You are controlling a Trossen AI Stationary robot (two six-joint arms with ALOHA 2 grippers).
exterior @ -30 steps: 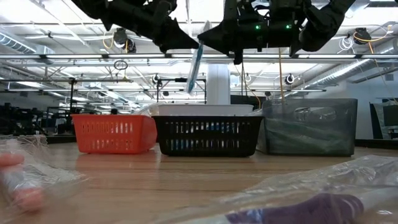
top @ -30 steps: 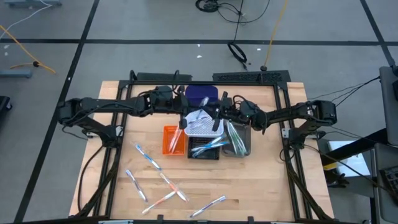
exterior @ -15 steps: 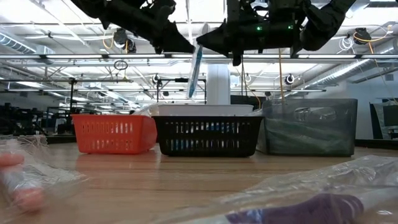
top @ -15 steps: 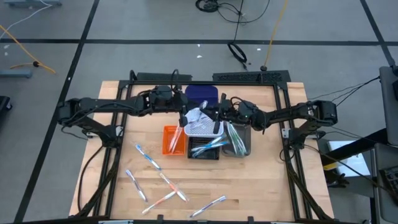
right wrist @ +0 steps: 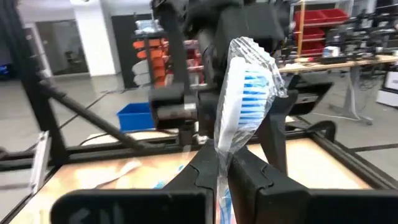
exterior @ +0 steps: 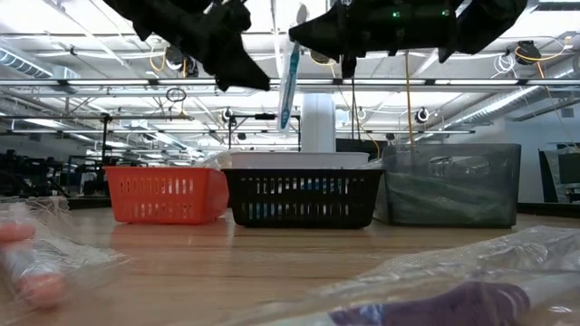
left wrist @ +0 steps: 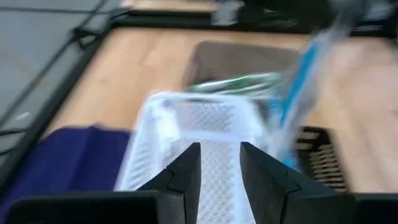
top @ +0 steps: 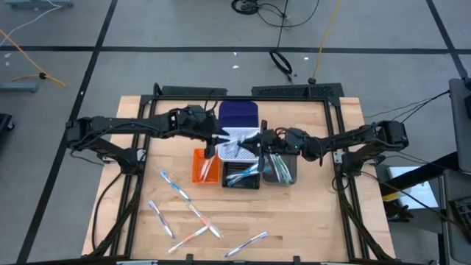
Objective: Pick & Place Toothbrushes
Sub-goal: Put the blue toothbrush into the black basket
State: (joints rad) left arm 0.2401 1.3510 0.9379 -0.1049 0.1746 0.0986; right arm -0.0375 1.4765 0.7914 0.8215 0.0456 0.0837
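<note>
The wrapped blue toothbrush [exterior: 289, 83] hangs nearly upright, bristle end up, above the white bin [top: 239, 144], pinched at its top by my right gripper [right wrist: 222, 163], whose fingers are closed tight on it. My left gripper [left wrist: 220, 169] sits just beside it over the same white bin, fingers parted and holding nothing. I judge the blue-stocked black bin [top: 243, 177], just in front of the white bin, is nearest for the drop.

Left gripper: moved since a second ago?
Yes. The left gripper pulled back from the blue toothbrush, toward the orange bin side.
</note>
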